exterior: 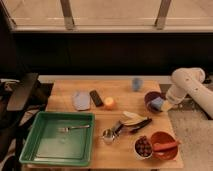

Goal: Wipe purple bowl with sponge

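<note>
The dark purple bowl [150, 99] stands at the right edge of the wooden table [117, 150], behind the orange-red bowl [164, 145]. The light-blue sponge [158, 103] is in my gripper, over the purple bowl's right side. My gripper [162, 103] comes in from the right at the end of the white arm [189, 85] and is right at the sponge, over the bowl's rim. The arm hides part of the bowl's right rim.
A green tray [37, 150] with a fork lies front left. A pale grey-blue cloth piece [80, 100], a dark block [96, 97], an orange object [109, 103] and a small blue cup [136, 83] stand on the table's far half. Utensils [131, 122] lie in the middle.
</note>
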### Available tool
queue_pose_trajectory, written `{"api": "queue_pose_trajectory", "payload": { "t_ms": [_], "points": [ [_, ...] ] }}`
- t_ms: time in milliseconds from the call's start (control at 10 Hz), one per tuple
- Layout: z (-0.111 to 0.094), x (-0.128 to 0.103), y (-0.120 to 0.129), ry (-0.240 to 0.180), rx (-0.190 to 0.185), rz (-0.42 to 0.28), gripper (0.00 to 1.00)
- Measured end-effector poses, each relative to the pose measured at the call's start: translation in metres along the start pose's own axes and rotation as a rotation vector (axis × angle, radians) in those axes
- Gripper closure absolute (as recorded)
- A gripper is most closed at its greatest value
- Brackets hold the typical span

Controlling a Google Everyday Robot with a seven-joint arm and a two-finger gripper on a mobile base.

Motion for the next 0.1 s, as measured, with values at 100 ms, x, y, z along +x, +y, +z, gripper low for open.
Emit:
{"api": "queue_pose_trajectory", "payload": {
  "t_ms": [100],
  "points": [
    [-0.0031, -0.0019, -0.0069, 0.002, 0.014, 0.004, 1.00]
  ]
}}
